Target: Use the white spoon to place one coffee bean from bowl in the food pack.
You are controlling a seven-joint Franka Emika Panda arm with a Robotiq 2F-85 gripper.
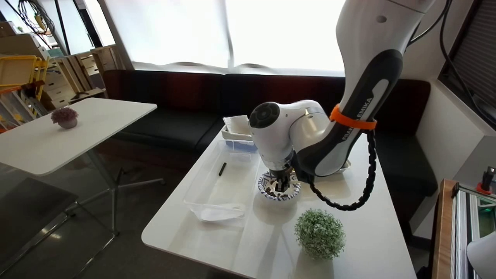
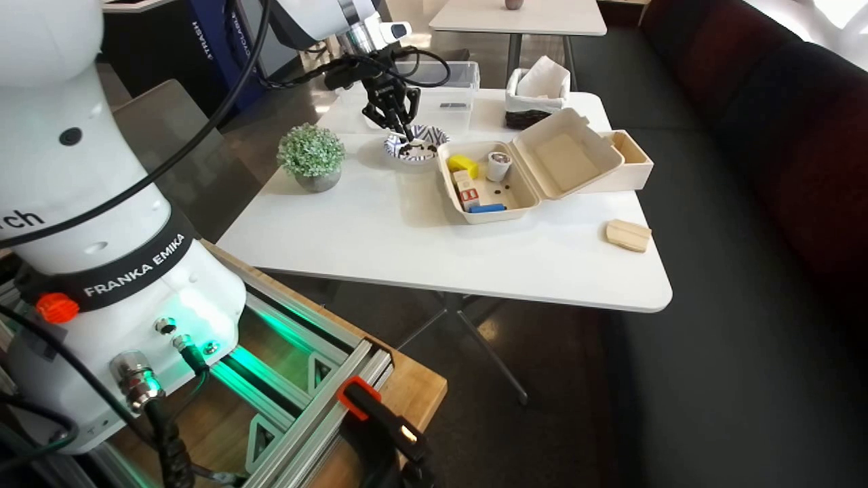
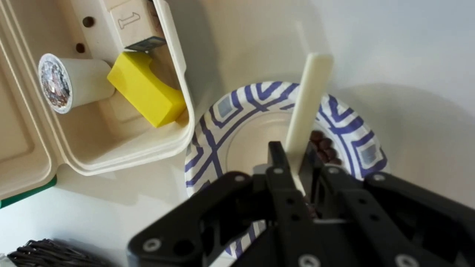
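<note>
Gripper [image 3: 295, 159] is down over the bowl [image 3: 252, 133], fingers pinched on the handle of the white spoon [image 3: 310, 89]; handle end juts out past the tips. Scoop end hidden behind the gripper, so can't tell if a bean is on it or if it touches the bottom. Coffee beans [image 3: 328, 148] bunched at one side of the bowl, some blocked by the fingers; in both exterior views dark bits lie around its floor.

Step in hand, my call: scooping. Next: get the scoop under a single bean, lift level, no twist, since a narrow handle could roll in that pinch. Task says one, so extras should be shaken off over the bowl first.

Then a short carry to the food pack [image 3: 92, 141], lid folded open, corner right by the bowl's rim, touching or not I can't say. Inside: yellow block [image 3: 148, 92], small cup [image 3: 83, 83], number block [image 3: 133, 24]. Floor past the cup looks the best spot to tip. Bean-like dots [image 3: 88, 21] lie in there already; whether they count, can't tell, so progress is uncertain.

Farther out: potted plant [image 1: 320, 233] and clear bin [image 1: 228, 182], both off the likely path.
</note>
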